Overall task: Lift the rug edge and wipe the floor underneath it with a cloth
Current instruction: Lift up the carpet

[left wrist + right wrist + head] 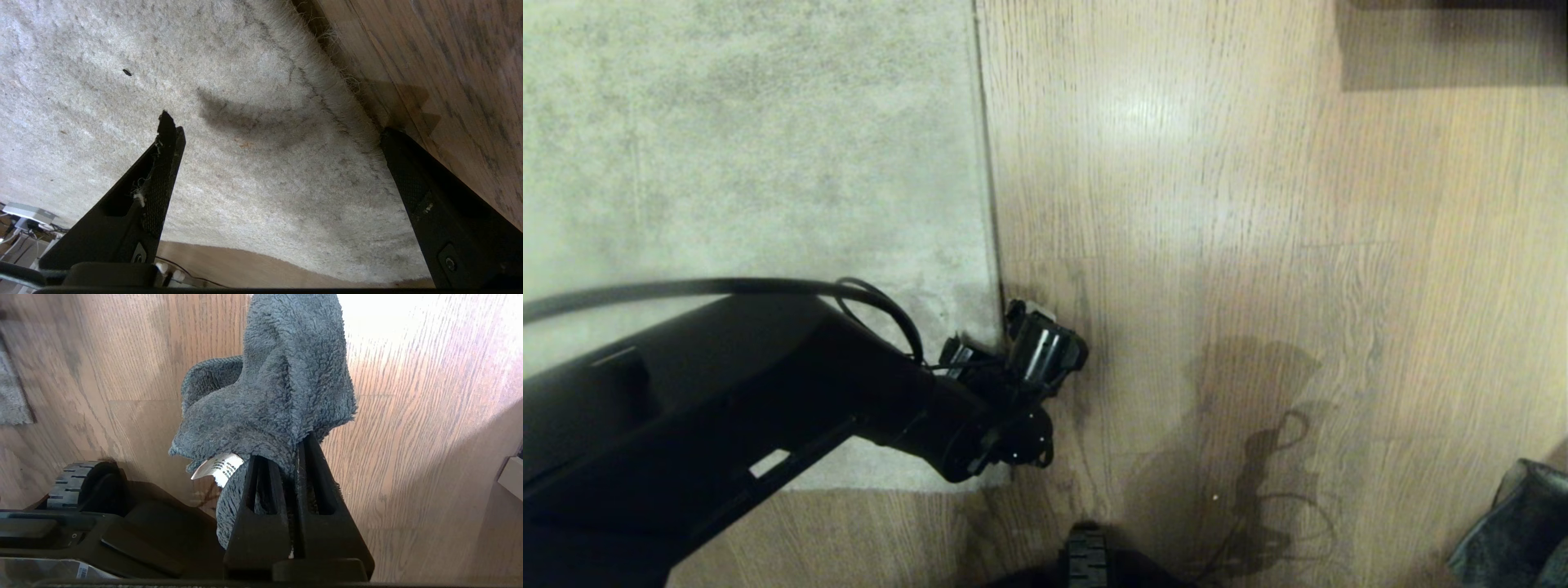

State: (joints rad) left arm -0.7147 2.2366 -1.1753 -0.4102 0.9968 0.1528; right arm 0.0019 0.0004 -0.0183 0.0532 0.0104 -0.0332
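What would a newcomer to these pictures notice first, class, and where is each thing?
The left arm reaches low across the rug, its open end effector straddling the rug edge beside the wood floor. The right end effector is shut on a fluffy grey cloth, held above the floor. A white tag pokes out beneath the cloth.

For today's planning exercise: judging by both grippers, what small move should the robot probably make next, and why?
Probably close the open left gripper on the rug edge. One finger is over the pile, the other at the border by the floor, and the rug lies flat. The right gripper already holds the cloth.
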